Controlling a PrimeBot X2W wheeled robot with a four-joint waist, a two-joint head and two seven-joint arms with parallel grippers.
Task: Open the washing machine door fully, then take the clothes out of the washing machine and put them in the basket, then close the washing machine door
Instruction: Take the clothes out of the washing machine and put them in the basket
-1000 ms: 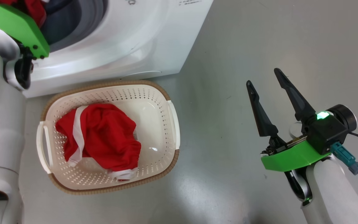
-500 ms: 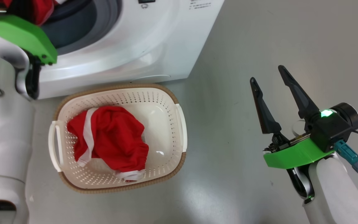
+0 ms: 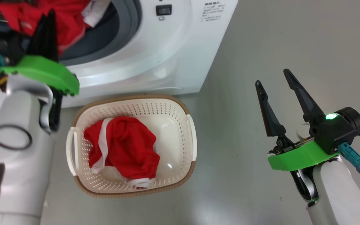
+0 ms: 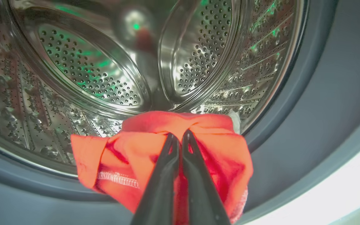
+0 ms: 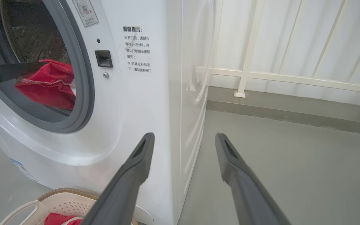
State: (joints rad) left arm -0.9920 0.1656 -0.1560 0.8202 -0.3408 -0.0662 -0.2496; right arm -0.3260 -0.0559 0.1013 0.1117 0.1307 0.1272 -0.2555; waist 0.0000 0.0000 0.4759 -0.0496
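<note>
My left gripper is shut on a red garment of the clothes, lifted at the mouth of the washing machine's steel drum. In the head view the gripper sits at the upper left against the red cloth. The cream basket stands on the floor in front of the machine with another red garment in it. My right gripper hovers open and empty over the floor to the basket's right. The washing machine door is out of view.
Grey floor stretches right of the machine. A white railing runs along the wall behind. The machine's side panel stands just ahead of my right gripper. The basket's rim shows below it.
The head view has shifted, so machine and basket sit further right and lower. My left gripper's fingers now show at the drum mouth, clamped on red cloth. The right arm has risen a little.
</note>
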